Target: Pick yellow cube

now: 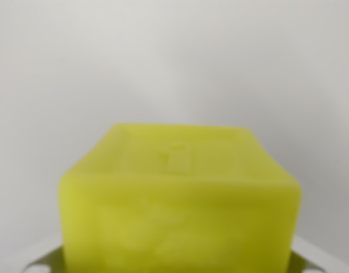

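Jaws: can't tell their state. Only two pale grey-white slivers of what looks like the gripper show, one at the bottom-left corner [46, 259] and one at the bottom-right [319, 256], both cut off by the frame edge and partly hidden behind the block. Fingertips are not visible, so whether they are apart, together, or pressing on anything is unreadable.

Yellow-green soft-looking cube [180, 210] fills the lower centre of the wrist view, very close to the lens and out of focus. Two faces show: the top face, sloping away, and the near front face. Its bottom is cropped by the lower frame edge, so what it sits on or how it is supported is hidden. Sides facing the wrist view's left and right are not visible either.

Top face has a small faint rectangular mark [177, 158] near the middle; too blurred to say whether it is a dent, a print or a label. Front face shows mottled lighter patches, detail lost to blur.

Plain light grey surface [174, 57] fills everything above and beside the cube. Featureless apart from a soft lighter smudge above the cube; can't tell if it is a table, a wall or both, no edge or seam readable.
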Controlling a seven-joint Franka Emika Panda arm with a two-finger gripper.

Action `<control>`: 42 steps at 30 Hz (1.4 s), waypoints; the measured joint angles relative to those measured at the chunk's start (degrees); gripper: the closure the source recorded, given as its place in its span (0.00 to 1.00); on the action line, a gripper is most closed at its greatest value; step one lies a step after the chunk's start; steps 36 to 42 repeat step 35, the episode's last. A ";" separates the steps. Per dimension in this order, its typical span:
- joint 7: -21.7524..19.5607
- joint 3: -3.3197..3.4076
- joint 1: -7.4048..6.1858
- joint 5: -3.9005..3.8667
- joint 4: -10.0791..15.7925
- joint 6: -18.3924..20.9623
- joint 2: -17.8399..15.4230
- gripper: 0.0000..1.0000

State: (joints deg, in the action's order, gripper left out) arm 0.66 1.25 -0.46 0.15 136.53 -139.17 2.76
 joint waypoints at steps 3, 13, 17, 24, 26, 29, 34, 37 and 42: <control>-0.02 0.00 0.00 -0.03 -0.28 1.13 -0.84 1.00; -0.08 0.00 0.01 -0.11 -1.41 4.85 -3.43 1.00; -0.10 0.00 0.01 -0.13 -1.94 6.36 -4.41 1.00; -0.13 0.00 0.01 -0.18 -2.96 8.91 -5.95 1.00; -0.14 0.00 0.01 -0.19 -3.15 9.38 -6.21 1.00; -0.14 0.00 0.00 -0.19 -3.24 9.57 -6.32 1.00; -0.14 0.00 0.00 -0.19 -3.24 9.57 -6.33 1.00; -0.14 0.00 0.00 -0.19 -3.24 9.57 -6.33 1.00; -0.14 0.00 0.00 -0.19 -3.24 9.57 -6.33 1.00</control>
